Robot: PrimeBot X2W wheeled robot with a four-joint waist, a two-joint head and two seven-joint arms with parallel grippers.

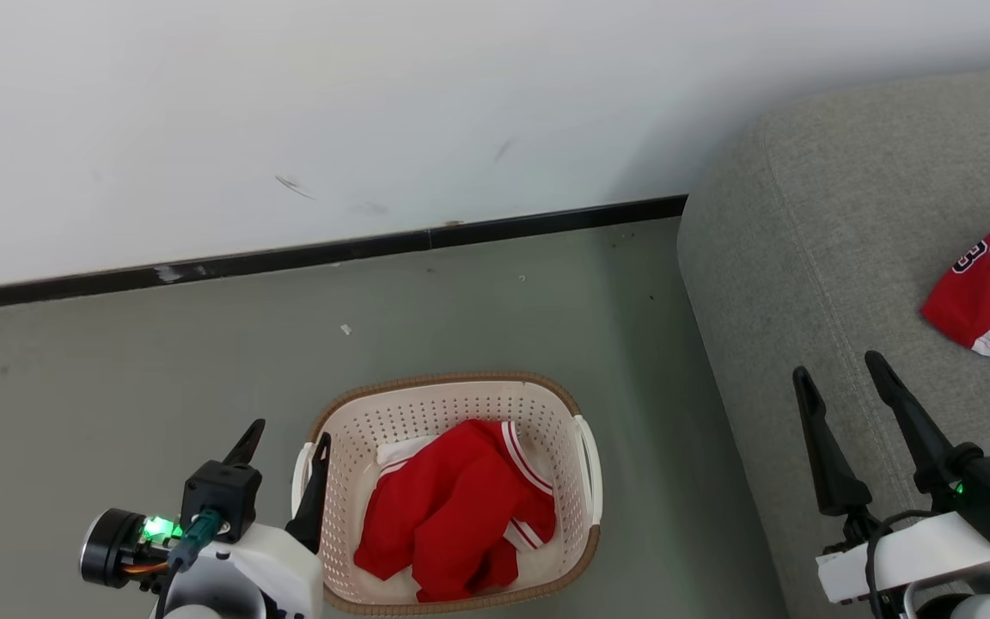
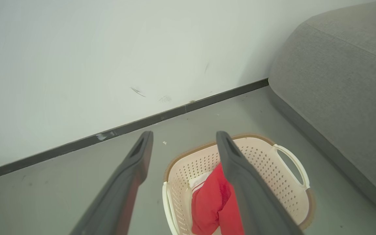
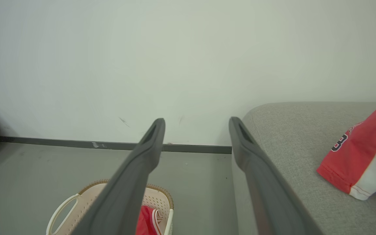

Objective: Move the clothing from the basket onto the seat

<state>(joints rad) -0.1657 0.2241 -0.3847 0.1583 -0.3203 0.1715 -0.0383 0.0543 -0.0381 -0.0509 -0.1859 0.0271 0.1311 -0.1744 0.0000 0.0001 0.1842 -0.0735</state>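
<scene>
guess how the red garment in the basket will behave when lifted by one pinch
Probably floppy: the garment lies crumpled in folds in the basket, so it should drape and trail from one pinch. Likely light, being thin-looking cloth. A hanging end may snag on the basket rather than lift clear.

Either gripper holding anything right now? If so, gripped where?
Nothing is held. The left gripper and right gripper are both open and empty. One red garment lies in the basket, a second garment on the sofa; neither is touched.
</scene>
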